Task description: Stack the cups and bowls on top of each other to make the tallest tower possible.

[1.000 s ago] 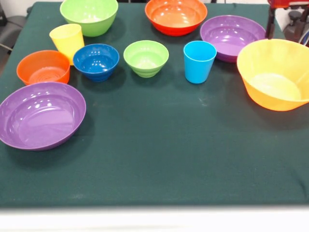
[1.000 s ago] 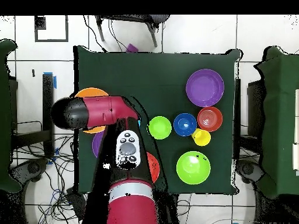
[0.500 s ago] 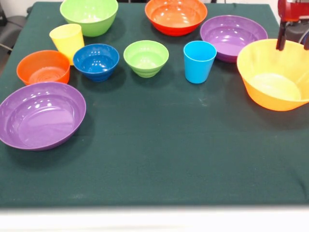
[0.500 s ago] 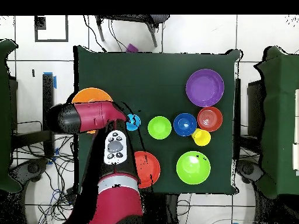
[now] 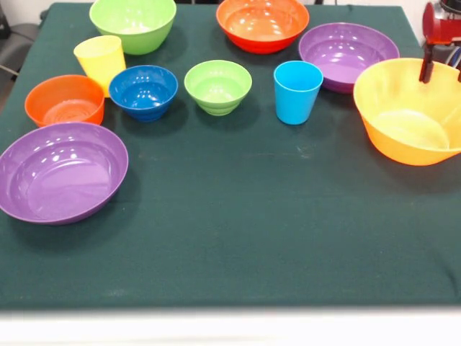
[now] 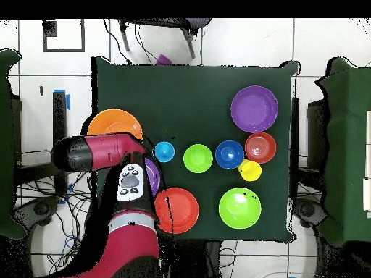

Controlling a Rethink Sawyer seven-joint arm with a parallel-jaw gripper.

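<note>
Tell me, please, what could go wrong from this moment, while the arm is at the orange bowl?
1. The gripper hangs at the far rim of the orange bowl, which lies at the table's edge; a push might slide it off.
2. The purple bowl sits right beside it, so the gripper coming down might bump it.
3. The bowl is wide, so a rim grasp might tilt it.

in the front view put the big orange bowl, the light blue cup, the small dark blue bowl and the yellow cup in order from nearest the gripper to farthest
Measured from the gripper at the picture's right edge:
1. The big orange bowl, right beneath it.
2. The light blue cup, mid-table, left of that bowl.
3. The small dark blue bowl, further left.
4. The yellow cup, just beyond the dark blue bowl, near the left edge.
</note>
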